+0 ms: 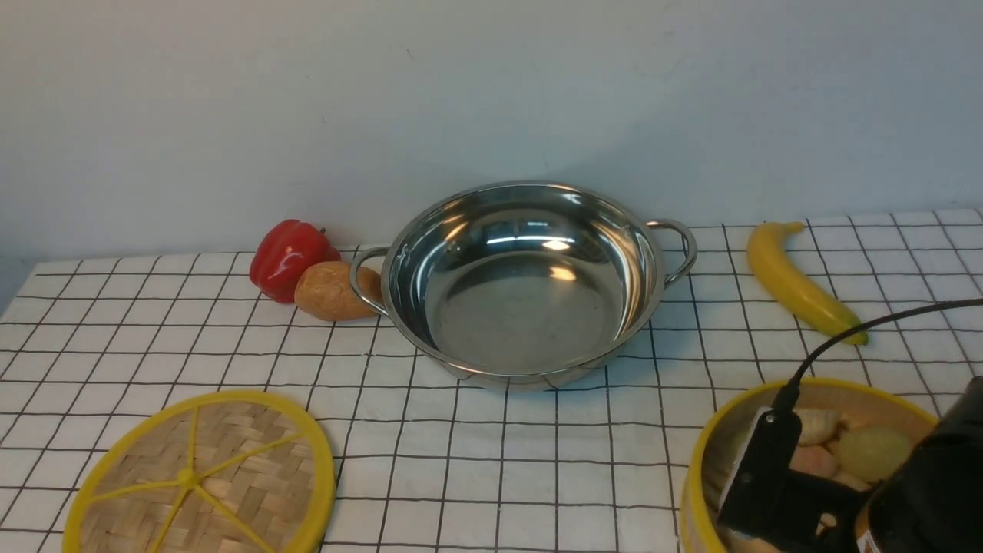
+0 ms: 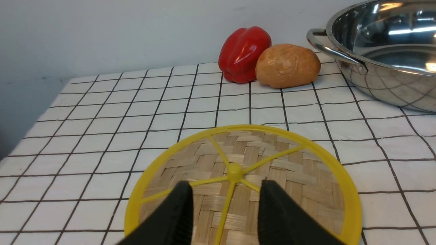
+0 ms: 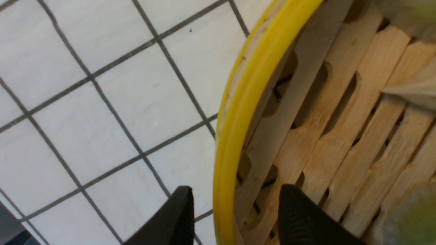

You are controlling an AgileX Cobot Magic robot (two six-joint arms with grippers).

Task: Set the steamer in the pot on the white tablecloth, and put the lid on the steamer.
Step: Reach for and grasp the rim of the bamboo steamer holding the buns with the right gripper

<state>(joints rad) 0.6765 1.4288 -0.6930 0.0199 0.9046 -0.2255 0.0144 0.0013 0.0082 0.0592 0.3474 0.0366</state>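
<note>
The steel pot [image 1: 530, 284] stands empty in the middle of the white tablecloth [image 1: 491, 461]. At the front left lies the flat woven lid [image 1: 200, 476], alone on the cloth. My left gripper [image 2: 226, 183] hangs part open short of the lid [image 2: 299, 177], its fingertips pointing forward towards it and nothing between them. The steamer [image 1: 829, 382], with garlic and other vegetables inside, sits at the front right under my right arm [image 1: 921, 491]. My right gripper [image 3: 235, 188] is open astride the steamer's yellow rim [image 3: 245, 102], one finger outside, one inside over the slats.
A red pepper [image 1: 290, 257] and a brown potato [image 1: 334, 290] lie against the pot's left handle. A yellow banana [image 1: 799, 284] lies to the right of the pot. A wall runs behind the table. A black cable [image 1: 868, 326] arcs above the steamer.
</note>
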